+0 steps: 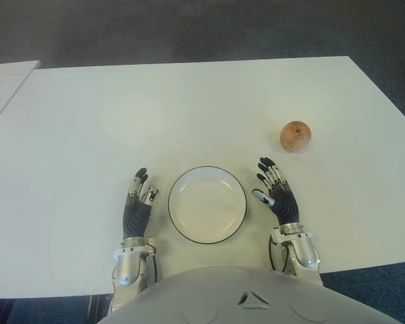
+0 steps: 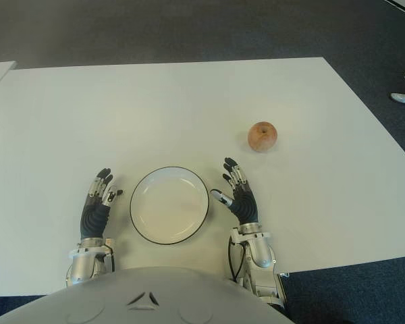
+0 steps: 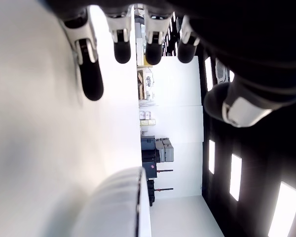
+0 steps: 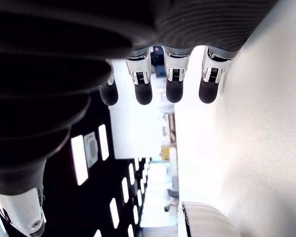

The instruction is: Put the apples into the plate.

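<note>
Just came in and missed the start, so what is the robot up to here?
Nothing is being handled yet. One apple sits on the white table, beyond the right hand. The plate lies empty between the two hands. The left hand shows left of the plate, and both hands are open, holding nothing.

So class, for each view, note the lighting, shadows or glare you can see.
Left eye view: even light, the round reddish apple casts only a faint shadow on the white table. Left wrist view: table surface washed out by glare. Right wrist view: bright ceiling lights behind the dark right hand.
</note>
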Motion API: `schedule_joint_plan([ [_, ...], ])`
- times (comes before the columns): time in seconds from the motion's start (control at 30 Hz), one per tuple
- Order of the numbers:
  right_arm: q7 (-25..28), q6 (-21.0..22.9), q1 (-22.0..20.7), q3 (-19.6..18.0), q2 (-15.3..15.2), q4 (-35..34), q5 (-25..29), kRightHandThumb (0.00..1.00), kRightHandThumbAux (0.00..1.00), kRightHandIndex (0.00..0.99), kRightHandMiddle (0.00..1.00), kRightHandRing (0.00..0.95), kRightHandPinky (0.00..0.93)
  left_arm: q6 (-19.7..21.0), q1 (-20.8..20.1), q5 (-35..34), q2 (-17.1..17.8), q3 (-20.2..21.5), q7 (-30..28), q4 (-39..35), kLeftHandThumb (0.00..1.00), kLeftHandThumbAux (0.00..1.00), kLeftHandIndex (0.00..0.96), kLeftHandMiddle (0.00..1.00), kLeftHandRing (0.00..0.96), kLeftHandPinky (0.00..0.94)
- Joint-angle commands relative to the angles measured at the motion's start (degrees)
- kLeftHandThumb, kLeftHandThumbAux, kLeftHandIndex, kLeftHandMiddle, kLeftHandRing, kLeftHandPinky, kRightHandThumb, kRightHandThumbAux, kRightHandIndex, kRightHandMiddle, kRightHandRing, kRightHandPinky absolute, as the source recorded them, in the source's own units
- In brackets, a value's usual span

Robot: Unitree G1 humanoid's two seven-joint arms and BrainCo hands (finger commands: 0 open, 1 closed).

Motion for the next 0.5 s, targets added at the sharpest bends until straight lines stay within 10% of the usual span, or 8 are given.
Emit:
schedule_joint_plan([
  [0.03,0.1,0.6,1.0,-0.2,0.0,1.5,0.6,0.402,0.647,0.050,0.034,0.020,0.053,2.0,1.1,0.1,0.5,0.0,-0.4,1.8,0.034,0.480,0.011,0.000,0.000,0.000],
  [0.5,0.4,1.1,1.0,-0.2,-0.2,1.2,0.9,0.385,0.653,0.045,0.032,0.021,0.054,1.8,1.1,0.0,0.4,0.0,-0.4,1.8,0.039,0.485,0.007,0.000,0.000,0.000],
])
